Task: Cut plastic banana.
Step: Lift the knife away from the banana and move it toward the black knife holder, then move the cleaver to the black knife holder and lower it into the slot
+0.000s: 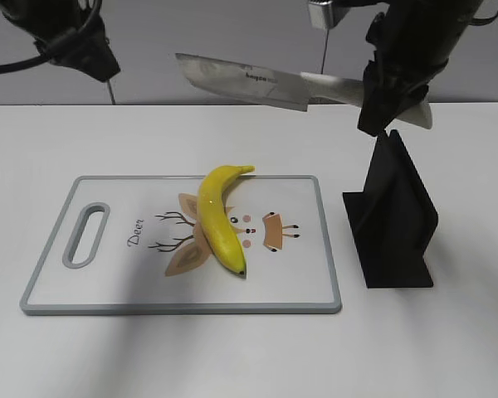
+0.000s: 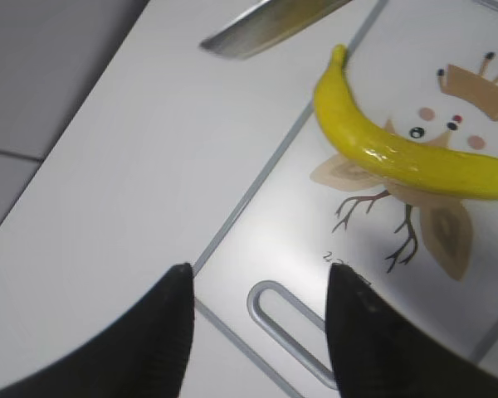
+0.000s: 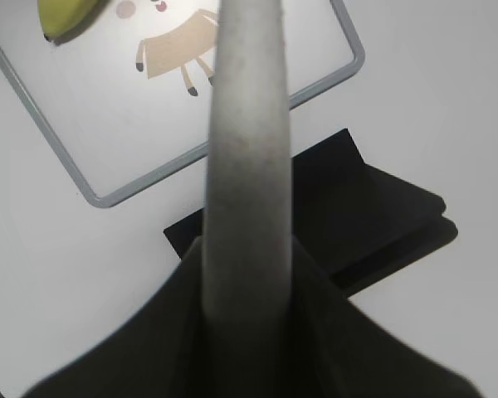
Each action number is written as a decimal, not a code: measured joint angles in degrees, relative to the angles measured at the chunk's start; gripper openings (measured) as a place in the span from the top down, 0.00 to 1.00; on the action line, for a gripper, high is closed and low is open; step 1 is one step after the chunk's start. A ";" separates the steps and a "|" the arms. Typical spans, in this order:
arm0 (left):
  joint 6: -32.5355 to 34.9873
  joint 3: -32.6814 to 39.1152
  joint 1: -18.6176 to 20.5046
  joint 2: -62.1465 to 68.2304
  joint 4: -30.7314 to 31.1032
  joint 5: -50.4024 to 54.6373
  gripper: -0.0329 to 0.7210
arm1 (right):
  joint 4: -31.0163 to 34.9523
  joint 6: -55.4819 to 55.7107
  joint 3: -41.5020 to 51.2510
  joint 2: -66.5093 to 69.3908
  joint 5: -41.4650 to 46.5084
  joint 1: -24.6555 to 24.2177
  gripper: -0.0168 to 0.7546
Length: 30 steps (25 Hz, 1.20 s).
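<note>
Right gripper point(image 1: 396, 93) is clamped on knife point(image 1: 257, 84), held high, far right of board point(image 1: 116, 290). Banana point(image 1: 220, 217) lies below-left on board, long axis running far-to-near w/ slight slant. Left gripper point(image 2: 261, 319) is held apart, empty.

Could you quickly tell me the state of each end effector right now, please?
Left end effector: open, empty.
Right end effector: closed on the knife handle.

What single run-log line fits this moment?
right pincer: holds knife aloft | left pincer: open, empty | banana: uncut on board
</note>
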 joint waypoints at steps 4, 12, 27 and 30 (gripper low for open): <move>-10.58 -0.12 0.00 -1.12 6.31 1.67 0.29 | -0.52 7.02 0.00 -1.57 0.17 0.00 0.75; -29.07 -0.12 0.51 -1.74 15.25 10.05 0.29 | -4.10 22.95 0.00 -5.21 0.36 0.00 0.75; -37.78 2.40 11.97 -14.50 13.08 12.15 0.29 | -6.96 41.91 23.46 -21.36 -5.37 -0.06 0.75; -37.82 7.25 11.97 -19.09 12.88 9.90 0.29 | -6.96 45.97 28.70 -23.54 -8.78 -0.06 0.75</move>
